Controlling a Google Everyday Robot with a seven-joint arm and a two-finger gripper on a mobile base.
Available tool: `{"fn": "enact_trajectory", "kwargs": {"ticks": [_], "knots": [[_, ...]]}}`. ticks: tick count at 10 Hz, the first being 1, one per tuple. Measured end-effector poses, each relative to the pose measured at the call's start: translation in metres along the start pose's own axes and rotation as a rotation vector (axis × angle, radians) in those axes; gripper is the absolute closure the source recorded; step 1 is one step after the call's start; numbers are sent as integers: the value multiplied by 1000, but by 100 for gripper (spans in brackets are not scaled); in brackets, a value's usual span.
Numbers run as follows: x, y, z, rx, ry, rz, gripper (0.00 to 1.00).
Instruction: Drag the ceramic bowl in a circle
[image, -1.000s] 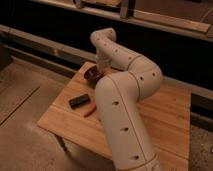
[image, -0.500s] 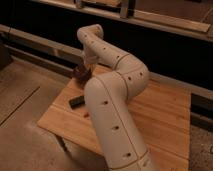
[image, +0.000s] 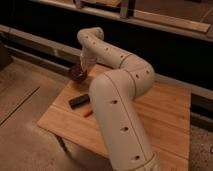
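Note:
The maroon ceramic bowl (image: 76, 73) sits at the far left edge of the wooden table (image: 165, 107). My gripper (image: 83, 67) reaches down from the white arm (image: 117, 95) and meets the bowl's right rim. The arm's wrist hides the far side of the bowl.
A black block (image: 79, 100) lies on the table in front of the bowl. A thin red object (image: 88, 113) lies beside it, next to the arm's base link. The table's left edge drops to a concrete floor (image: 25, 120). A dark wall with a ledge runs behind.
The arm has swung left, away from the table's middle. The bowl has moved with it toward the table's far left edge.

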Motion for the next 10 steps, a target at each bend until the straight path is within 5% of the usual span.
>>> {"fn": "enact_trajectory", "kwargs": {"ticks": [4,10], "knots": [[18,-28,20,8,43,51,100],[3,-82,2,33,-1,135,93]]}}
